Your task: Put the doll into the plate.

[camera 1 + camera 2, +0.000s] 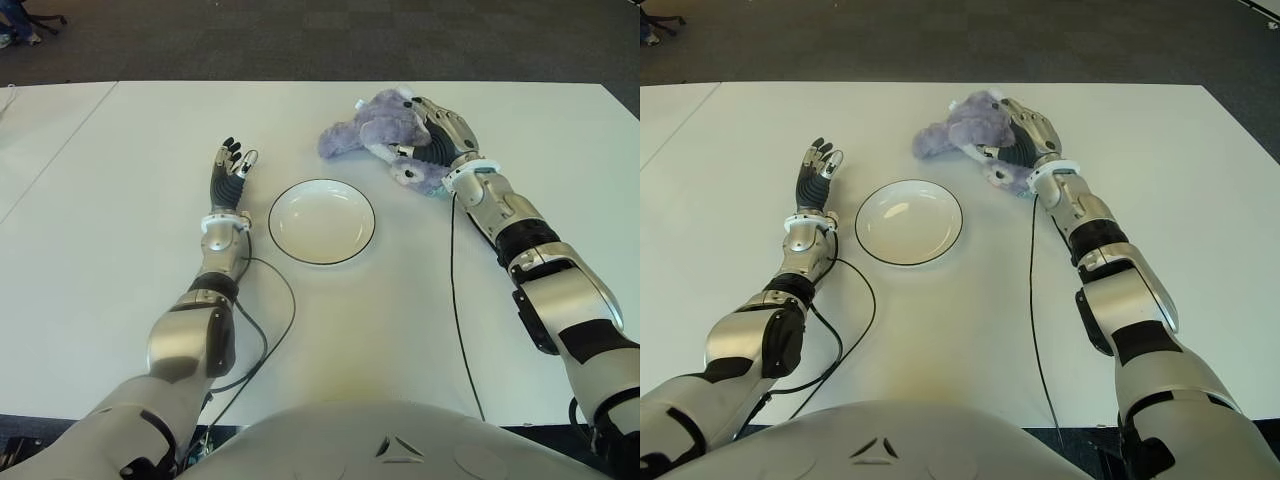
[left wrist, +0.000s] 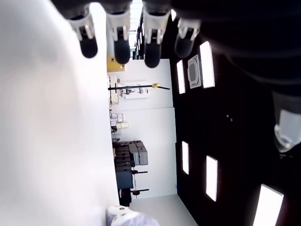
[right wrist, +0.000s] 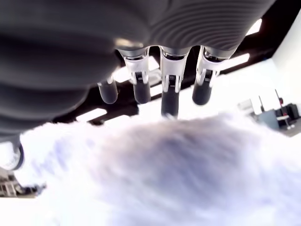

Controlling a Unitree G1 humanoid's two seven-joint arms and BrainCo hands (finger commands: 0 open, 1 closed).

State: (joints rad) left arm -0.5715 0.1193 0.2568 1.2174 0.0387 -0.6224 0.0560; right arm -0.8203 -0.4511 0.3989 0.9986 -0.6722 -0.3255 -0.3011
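White laminate covers the worktop [image 1: 120, 300], which extends across the whole area in front of the robot; dark carpet [image 1: 300, 40] lies beyond its far edge. Two black cables run over the surface, one [image 1: 262, 320] looping beside the left forearm, one [image 1: 458, 300] running along the right forearm.

The plate [image 1: 321, 221], white with a dark rim, sits at centre between the two arms and holds nothing. No object stands between the plate and the doll.

The doll [image 1: 372, 127], a lavender plush figure, lies on the worktop beyond the plate and toward the robot's right, near the plate but apart from it.

The right hand [image 1: 437, 130] is placed over the doll's right side. Its fingers [image 3: 169, 89] are extended above the plush and not curled round it; the grasp is not closed.

The left hand [image 1: 230, 172] shows just left of the plate, its fingers [image 2: 117, 37] straight, spread and holding nothing.
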